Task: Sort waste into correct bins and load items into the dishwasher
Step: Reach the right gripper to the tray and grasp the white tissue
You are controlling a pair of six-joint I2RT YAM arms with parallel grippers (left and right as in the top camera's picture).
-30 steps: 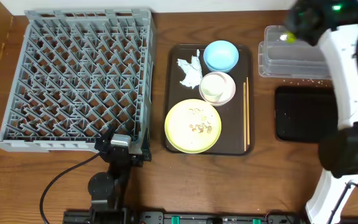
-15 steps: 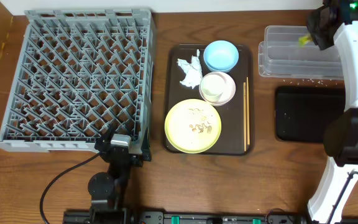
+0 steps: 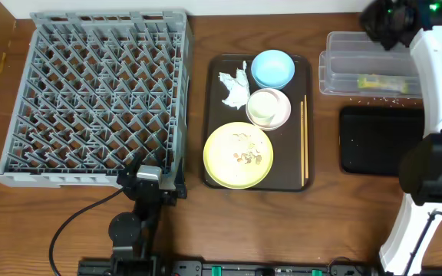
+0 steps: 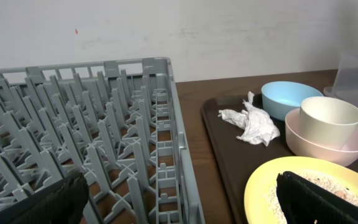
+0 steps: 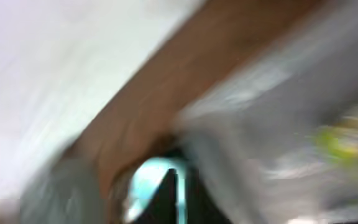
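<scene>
While snack wrapper [image 3: 377,81] lies in clear tub [image 3: 334,67] — right fingers [image 3: 377,18] pressed together, left fingers [image 4: 42,200] spread.

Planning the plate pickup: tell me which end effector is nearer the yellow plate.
Left. The left end effector sits at the front corner of the rack, close to the plate; the right end effector hangs at the clear tub's far edge.

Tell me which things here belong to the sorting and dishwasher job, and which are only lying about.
Job: grey dish rack, clear tub, snack wrapper inside it, black tray, napkin, blue bowl, white bowl, cup, yellow-green plate, chopsticks.

Lying about: brown serving tray, black cable.
</scene>
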